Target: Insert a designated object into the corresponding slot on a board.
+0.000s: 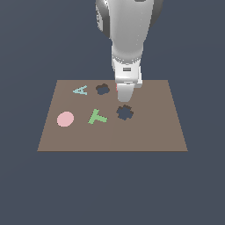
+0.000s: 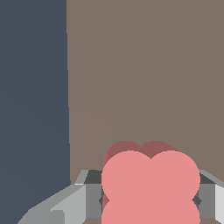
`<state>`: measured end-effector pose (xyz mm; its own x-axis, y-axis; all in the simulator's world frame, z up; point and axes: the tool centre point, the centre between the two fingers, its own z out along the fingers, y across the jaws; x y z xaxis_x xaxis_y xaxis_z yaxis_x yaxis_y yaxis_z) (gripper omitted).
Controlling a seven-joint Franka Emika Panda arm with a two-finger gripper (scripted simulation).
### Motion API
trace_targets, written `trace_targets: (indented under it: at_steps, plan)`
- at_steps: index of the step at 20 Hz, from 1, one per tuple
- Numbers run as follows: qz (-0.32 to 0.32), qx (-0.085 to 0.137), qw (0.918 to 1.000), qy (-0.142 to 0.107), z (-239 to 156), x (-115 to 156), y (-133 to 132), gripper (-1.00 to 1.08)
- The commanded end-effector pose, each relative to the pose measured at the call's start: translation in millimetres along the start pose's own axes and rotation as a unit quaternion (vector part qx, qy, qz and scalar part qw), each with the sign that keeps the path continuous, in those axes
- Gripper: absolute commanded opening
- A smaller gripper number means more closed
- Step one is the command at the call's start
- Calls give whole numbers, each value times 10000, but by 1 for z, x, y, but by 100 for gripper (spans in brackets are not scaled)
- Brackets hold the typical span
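The brown board (image 1: 154,127) lies flat under the arm. My gripper (image 1: 125,97) points down at its far middle. In the wrist view the red clover piece (image 2: 151,183) sits between my two grey fingers (image 2: 89,197), which touch its sides, with the gripper (image 2: 151,199) shut on it just above the board (image 2: 144,65). In the exterior view only a red sliver (image 1: 117,87) shows beside the gripper. The rounded clover slot (image 1: 102,89) is just to the exterior view's left of the gripper. Whether the piece is off the board I cannot tell.
A jagged cross-like dark hole (image 1: 125,112) lies just in front of the gripper. A green T (image 1: 97,117), a pink disc (image 1: 65,119) and a pale teal A (image 1: 80,90) lie on the board's left half. The board's edge (image 2: 68,87) shows in the wrist view.
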<state>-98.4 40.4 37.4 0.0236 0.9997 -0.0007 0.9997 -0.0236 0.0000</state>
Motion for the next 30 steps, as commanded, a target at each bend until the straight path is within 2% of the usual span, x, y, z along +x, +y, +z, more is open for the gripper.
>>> trace_targets:
  at_steps: [1, 8, 15, 22, 30]
  plan:
    - [-360, -4, 9994, 0, -1, -15, -3, -100]
    - [-1122, -5, 9937, -2, -2, -48, -5, -100]
    - [-1621, -6, 9868, -3, -3, -69, -3, -100]
    - [-1876, -6, 9822, -3, -3, -80, 0, -100]
    - [-1900, -2, 9818, -3, 0, -82, 0, -100]
